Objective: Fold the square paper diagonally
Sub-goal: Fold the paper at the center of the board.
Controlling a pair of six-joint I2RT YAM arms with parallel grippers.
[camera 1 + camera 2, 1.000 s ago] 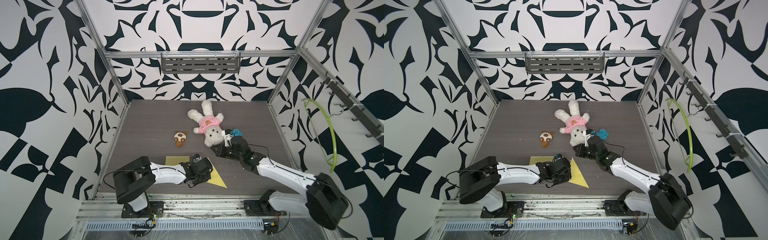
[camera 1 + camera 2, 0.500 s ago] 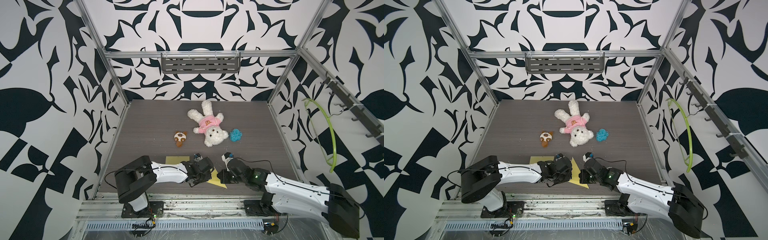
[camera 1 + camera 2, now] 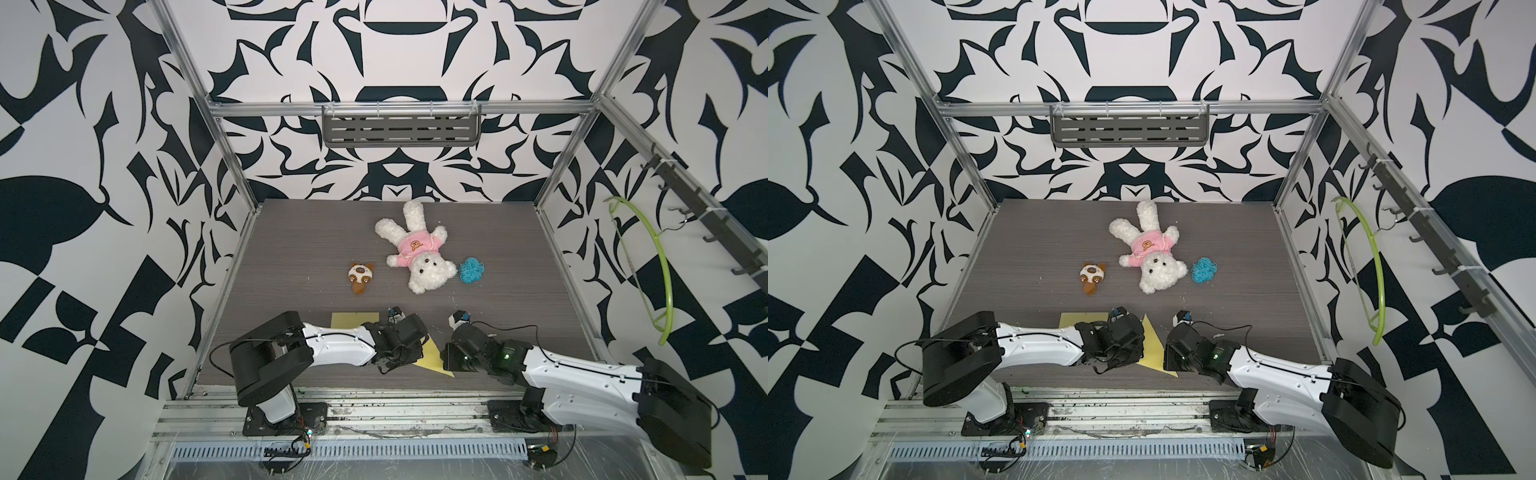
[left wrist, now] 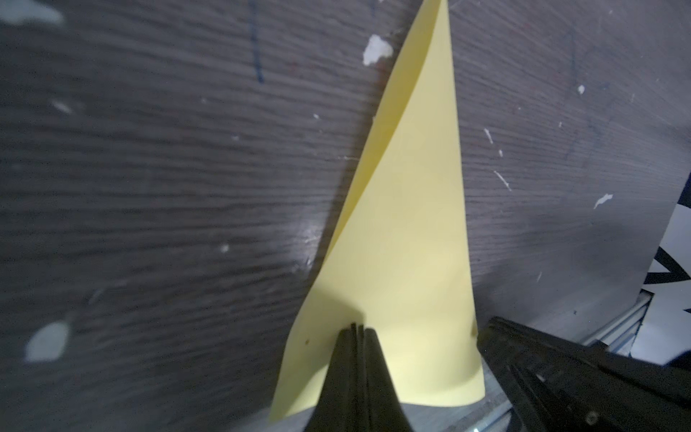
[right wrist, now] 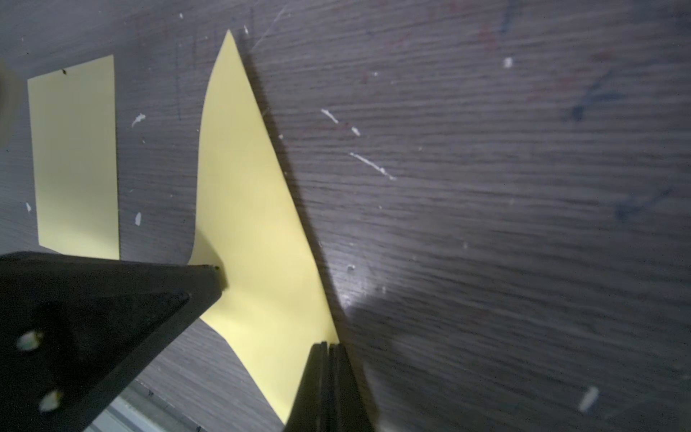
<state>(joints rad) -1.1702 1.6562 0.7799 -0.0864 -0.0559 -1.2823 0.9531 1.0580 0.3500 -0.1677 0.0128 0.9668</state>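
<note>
Left claw (image 4: 355,331), pinched closed, presses its tip on the yellow paper (image 4: 407,224), which lies folded well to the robot's side of the teddy bear (image 3: 419,257). The right claw (image 5: 329,346), also closed, sits at the crease. Dragging either tip could skid the sheet (its layers look mismatched at one corner), setting a crooked fold.

pale yellow paper (image 4: 404,243), folded into a loose triangle, lies under the left gripper (image 4: 357,328) tip, long edge at the right gripper (image 5: 329,345).
</note>
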